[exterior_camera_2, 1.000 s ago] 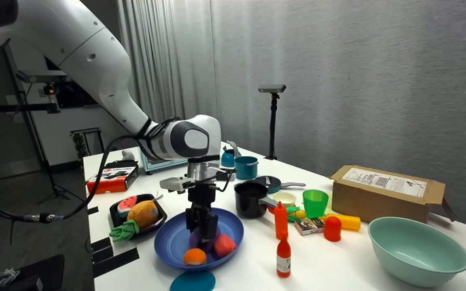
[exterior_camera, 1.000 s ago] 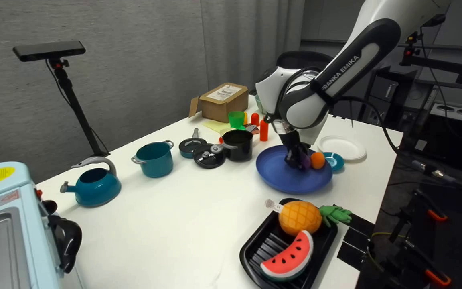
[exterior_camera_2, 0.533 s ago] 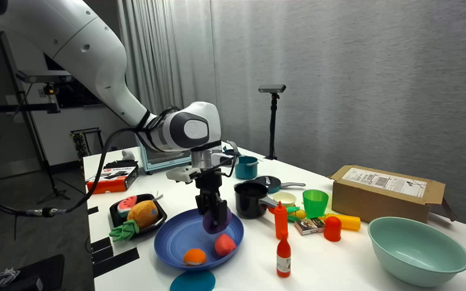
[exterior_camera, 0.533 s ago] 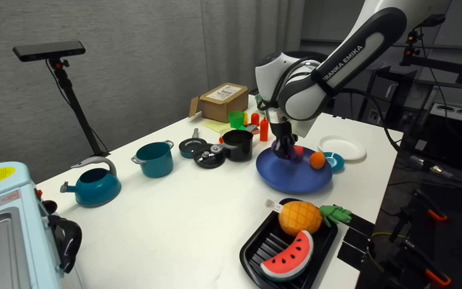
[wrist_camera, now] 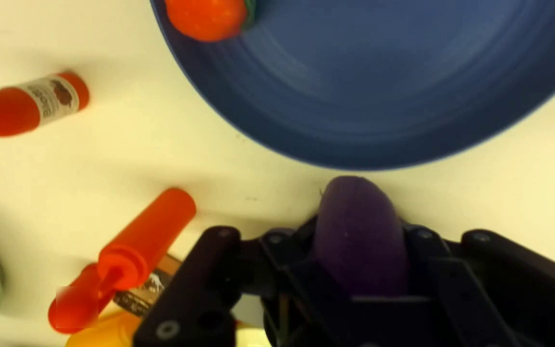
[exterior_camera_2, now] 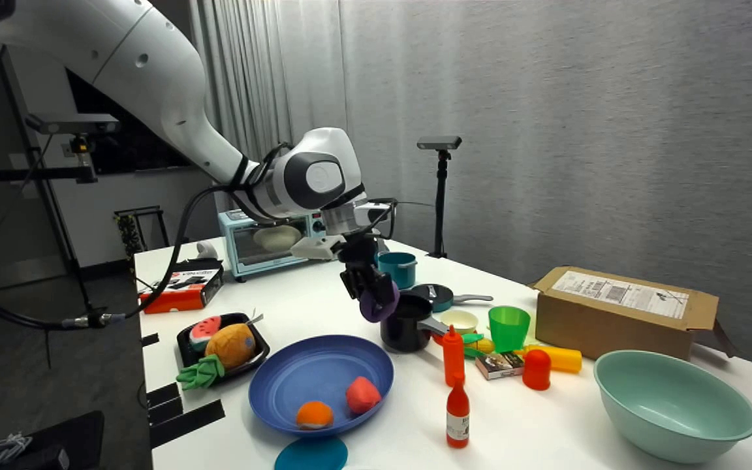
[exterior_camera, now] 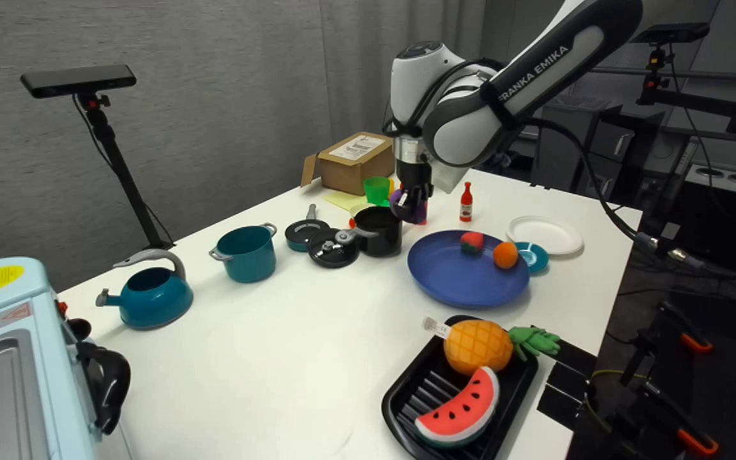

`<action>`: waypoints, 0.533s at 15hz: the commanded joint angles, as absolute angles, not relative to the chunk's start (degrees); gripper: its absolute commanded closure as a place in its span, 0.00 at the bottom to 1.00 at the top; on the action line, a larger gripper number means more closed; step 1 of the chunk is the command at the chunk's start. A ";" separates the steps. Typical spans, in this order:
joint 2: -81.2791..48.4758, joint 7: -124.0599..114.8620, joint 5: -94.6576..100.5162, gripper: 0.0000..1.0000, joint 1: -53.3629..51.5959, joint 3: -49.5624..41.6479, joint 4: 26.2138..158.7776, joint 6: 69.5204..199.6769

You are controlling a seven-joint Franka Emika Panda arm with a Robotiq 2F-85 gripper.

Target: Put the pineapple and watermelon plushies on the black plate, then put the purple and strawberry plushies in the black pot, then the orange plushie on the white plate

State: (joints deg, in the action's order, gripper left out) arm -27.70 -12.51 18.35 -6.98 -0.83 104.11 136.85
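My gripper (exterior_camera: pixel 414 206) is shut on the purple plushie (wrist_camera: pixel 359 226) and holds it in the air, off the blue plate (exterior_camera: pixel 451 287). In an exterior view the gripper (exterior_camera_2: pixel 377 297) is beside the black pot (exterior_camera_2: pixel 403 333), about at rim height. The pot's inside is mostly hidden. The strawberry plushie (exterior_camera: pixel 471 242) and orange plushie (exterior_camera: pixel 505 255) lie on the blue plate. The pineapple plushie (exterior_camera: pixel 477 347) and watermelon plushie (exterior_camera: pixel 460 409) lie on the black ridged tray (exterior_camera: pixel 397 391). The white plate (exterior_camera: pixel 545 235) is behind the blue plate.
A black lid (exterior_camera: pixel 333 249) and small pan (exterior_camera: pixel 306 231) lie near the pot. A red squeeze bottle (exterior_camera_2: pixel 453 358), a sauce bottle (exterior_camera_2: pixel 457 418) and a green cup (exterior_camera_2: pixel 508 328) stand nearby. A cardboard box (exterior_camera_2: pixel 611 326) and green bowl (exterior_camera_2: pixel 676 405) are farther along. A teal saucer (exterior_camera: pixel 531 257) touches the plate area.
The gripper has lifted the purple plushie off the blue plate and carried it toward the black pot. The strawberry plushie now shows fully. The other plushies have not moved.
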 commanded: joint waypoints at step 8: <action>-40.65 -12.06 17.37 0.96 -9.59 -2.56 82.50 135.78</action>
